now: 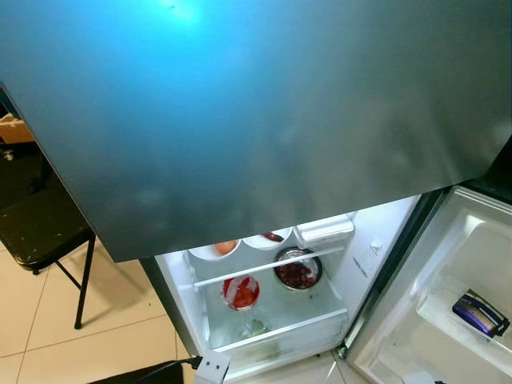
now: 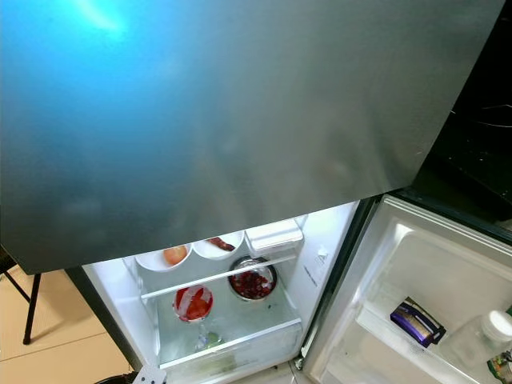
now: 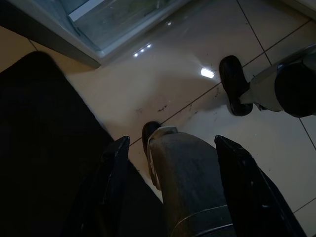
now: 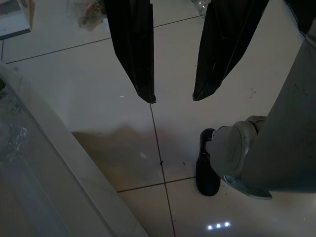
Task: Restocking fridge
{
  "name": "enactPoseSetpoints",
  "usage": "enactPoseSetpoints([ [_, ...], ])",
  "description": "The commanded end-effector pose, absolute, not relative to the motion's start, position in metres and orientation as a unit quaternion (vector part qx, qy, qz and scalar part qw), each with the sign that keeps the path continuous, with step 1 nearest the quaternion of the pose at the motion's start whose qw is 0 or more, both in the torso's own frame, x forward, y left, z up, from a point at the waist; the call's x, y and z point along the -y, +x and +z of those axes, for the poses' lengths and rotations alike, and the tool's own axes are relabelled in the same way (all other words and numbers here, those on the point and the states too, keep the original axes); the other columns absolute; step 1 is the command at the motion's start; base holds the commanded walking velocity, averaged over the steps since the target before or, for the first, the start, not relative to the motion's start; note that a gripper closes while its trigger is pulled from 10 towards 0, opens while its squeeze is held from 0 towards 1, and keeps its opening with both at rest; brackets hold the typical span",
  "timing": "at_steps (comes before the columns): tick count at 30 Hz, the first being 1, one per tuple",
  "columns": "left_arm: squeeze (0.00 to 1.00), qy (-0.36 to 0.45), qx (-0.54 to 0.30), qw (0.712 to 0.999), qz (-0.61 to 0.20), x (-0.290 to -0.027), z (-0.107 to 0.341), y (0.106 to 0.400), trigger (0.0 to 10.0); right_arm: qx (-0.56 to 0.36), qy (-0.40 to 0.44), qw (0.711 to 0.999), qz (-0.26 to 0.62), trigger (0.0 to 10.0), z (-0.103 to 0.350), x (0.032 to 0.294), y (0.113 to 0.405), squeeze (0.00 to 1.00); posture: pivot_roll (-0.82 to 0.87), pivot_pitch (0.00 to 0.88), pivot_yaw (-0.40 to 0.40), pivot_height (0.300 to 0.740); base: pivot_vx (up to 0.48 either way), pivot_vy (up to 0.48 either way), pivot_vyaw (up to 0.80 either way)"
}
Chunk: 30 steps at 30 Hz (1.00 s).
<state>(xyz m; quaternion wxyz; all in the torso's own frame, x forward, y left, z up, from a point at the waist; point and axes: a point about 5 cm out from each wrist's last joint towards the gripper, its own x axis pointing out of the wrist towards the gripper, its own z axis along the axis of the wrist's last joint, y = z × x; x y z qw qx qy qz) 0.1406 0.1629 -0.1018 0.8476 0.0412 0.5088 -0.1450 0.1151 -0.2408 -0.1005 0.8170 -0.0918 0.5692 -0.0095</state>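
The fridge (image 1: 240, 120) stands before me, its grey upper door shut and taking up most of the head views. Below it the lower compartment (image 1: 272, 320) is open and lit. Two white bowls (image 1: 214, 251) sit on the top shelf, beside a white box (image 1: 324, 229). A metal bowl (image 1: 298, 272) of dark red food and a glass with something red (image 1: 241, 292) are underneath. The lower door (image 1: 416, 336) swings open to the right, with a purple packet (image 1: 478, 314) and a clear bottle (image 2: 484, 336) on its shelf. My left gripper (image 3: 173, 140) and right gripper (image 4: 174, 98) hang open over the floor tiles, holding nothing.
A black chair (image 1: 40, 228) stands to the left of the fridge. A white block with a black cable (image 1: 212, 368), part of my left arm, is held above the floor at the fridge's foot. A black mat (image 3: 44, 148) lies by my left leg (image 3: 187, 187). My right foot (image 4: 207, 168) rests on the tiles.
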Motion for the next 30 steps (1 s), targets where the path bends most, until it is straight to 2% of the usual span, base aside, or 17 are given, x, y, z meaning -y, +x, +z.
enactPoseSetpoints([
  [1,0.0,0.046,-0.515,0.842,-0.154,-0.1604,-0.1028,0.1389,10.0,-0.571,-0.097,0.815,-0.004,10.0,-0.1011,0.2391,0.1146,0.0,-0.01,0.0,-0.046,0.74,0.0,0.0,0.0],
  [30,0.0,0.053,-0.521,0.837,-0.16,-0.1591,-0.1045,0.1342,10.0,-0.576,-0.096,0.812,-0.003,10.0,-0.1025,0.2383,0.1107,0.0,-0.01,0.0,-0.047,0.74,0.0,0.0,0.0],
])
